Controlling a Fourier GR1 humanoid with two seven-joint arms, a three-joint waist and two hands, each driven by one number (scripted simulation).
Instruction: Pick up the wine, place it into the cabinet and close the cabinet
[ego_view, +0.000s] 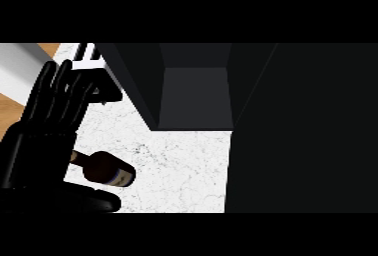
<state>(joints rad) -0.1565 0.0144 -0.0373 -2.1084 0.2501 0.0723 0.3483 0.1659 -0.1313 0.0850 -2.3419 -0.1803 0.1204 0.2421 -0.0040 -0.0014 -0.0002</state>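
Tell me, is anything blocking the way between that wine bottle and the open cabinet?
Nothing visible does. The wine bottle stands on the white counter, and only bare counter separates it from the open cabinet.

No text could be read anywhere. The wine bottle (108, 170) carried a pale band — blank, no letters legible.

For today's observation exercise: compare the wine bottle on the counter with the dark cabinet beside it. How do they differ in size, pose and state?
The wine bottle is small and stands upright on the white counter; the cabinet is far larger and also stands upright. The wine bottle is rounded, with a pale label band; the cabinet is boxy, plain, and shows an open interior. The wine bottle stands by the left hand, partly hidden behind it; the cabinet stands apart from that hand. Both are dark.
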